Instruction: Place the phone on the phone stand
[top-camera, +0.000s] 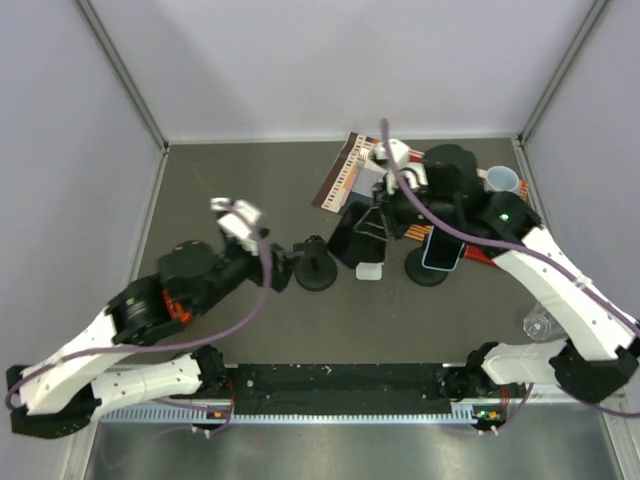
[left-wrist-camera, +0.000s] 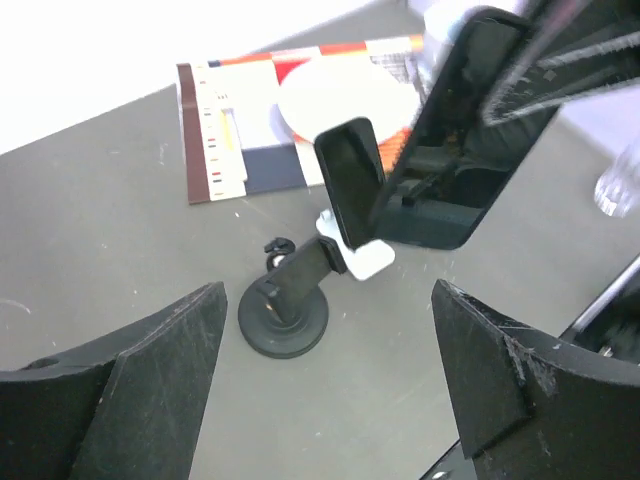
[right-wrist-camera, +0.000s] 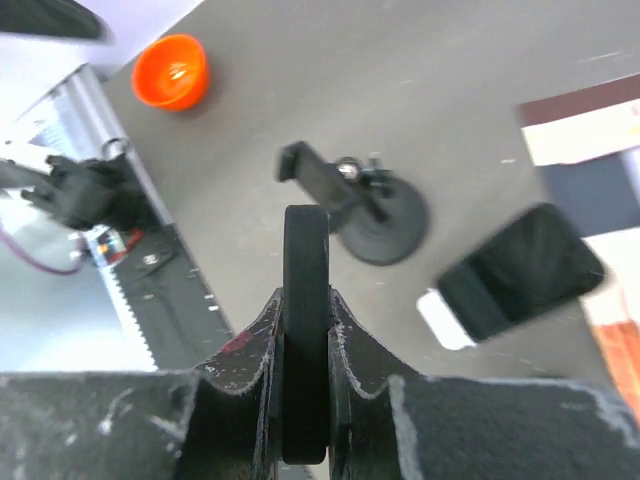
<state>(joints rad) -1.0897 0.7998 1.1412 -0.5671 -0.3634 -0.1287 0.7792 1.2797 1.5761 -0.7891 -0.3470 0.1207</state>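
A black phone leans on the small white phone stand; both also show in the right wrist view, the phone over the stand, and in the top view, the phone above the stand. My right gripper is shut on a second black phone, seen edge-on and held in the air. That held phone hangs above and just left of the stand. My left gripper is open and empty, high over the table near the stand.
A black pole mount with a round base stands between my left gripper and the white stand. A striped booklet with a white plate lies behind. Another dark phone sits over a second black base. A cup and a clear glass are at the right.
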